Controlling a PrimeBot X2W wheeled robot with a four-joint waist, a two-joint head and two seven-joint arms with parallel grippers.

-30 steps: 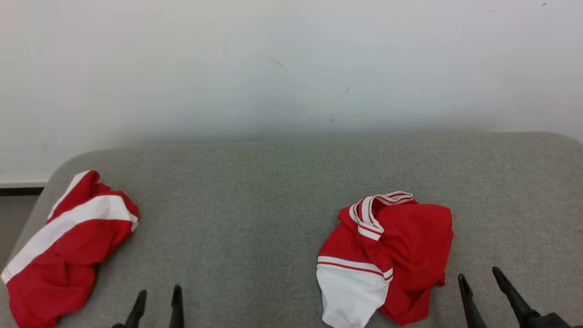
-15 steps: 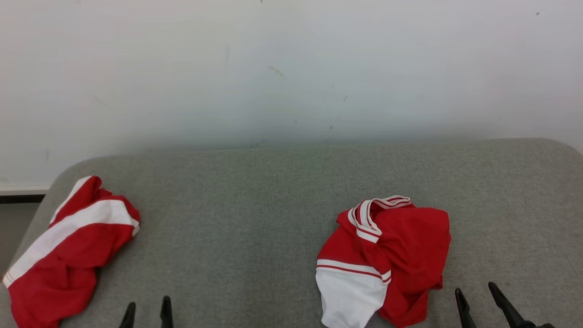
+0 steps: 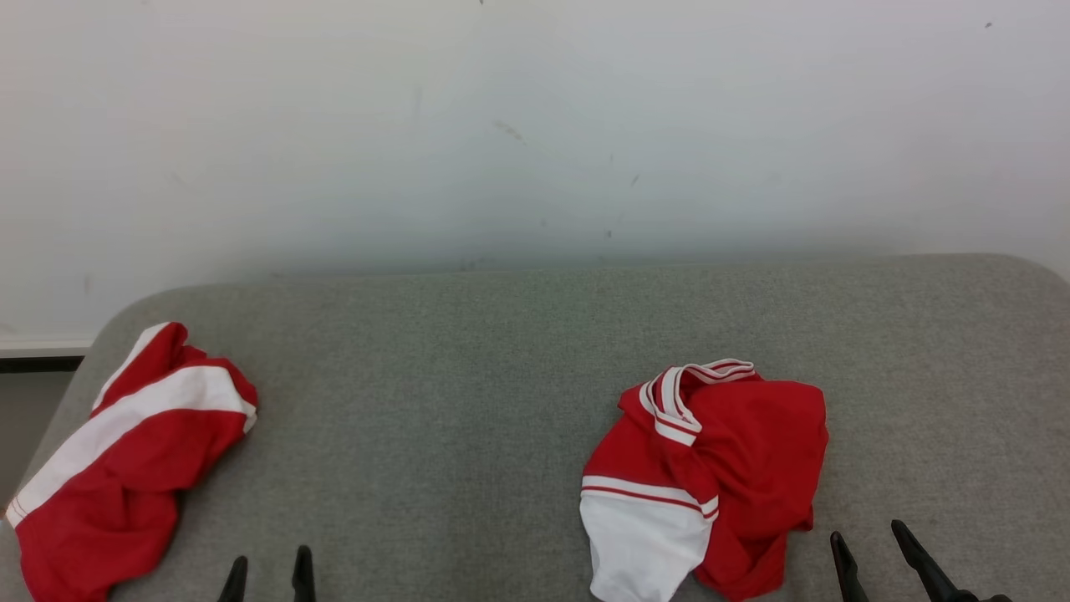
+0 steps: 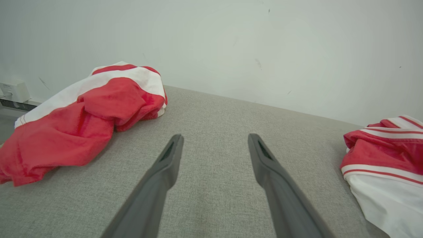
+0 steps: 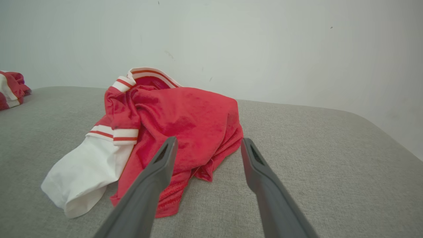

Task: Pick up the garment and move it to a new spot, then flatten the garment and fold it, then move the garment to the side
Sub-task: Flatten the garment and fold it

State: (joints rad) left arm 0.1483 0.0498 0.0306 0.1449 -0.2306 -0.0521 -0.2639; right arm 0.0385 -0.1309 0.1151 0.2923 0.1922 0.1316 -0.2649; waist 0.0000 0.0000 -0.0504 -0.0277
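A crumpled red and white garment (image 3: 736, 468) with a striped collar lies on the grey cloth-covered table (image 3: 468, 376), right of centre. My right gripper (image 3: 868, 533) stands open just off its near right corner, apart from it. In the right wrist view the fingers of this gripper (image 5: 209, 139) point at the red hem of the garment (image 5: 185, 119). A second red garment (image 3: 117, 468) with a white band lies bunched at the left edge. My left gripper (image 3: 270, 558) is open over bare cloth between the two garments. Nothing is between the fingers of the left gripper (image 4: 215, 135).
A pale wall rises right behind the table's far edge. The table's corners are rounded, and its left edge drops off beside the left garment (image 4: 82, 119). A small white box (image 4: 11, 91) sits by the wall at the far left.
The head camera tilted slightly, so the whole picture sits a little lower. Both grippers drew back toward the bottom edge. The garments have not moved.
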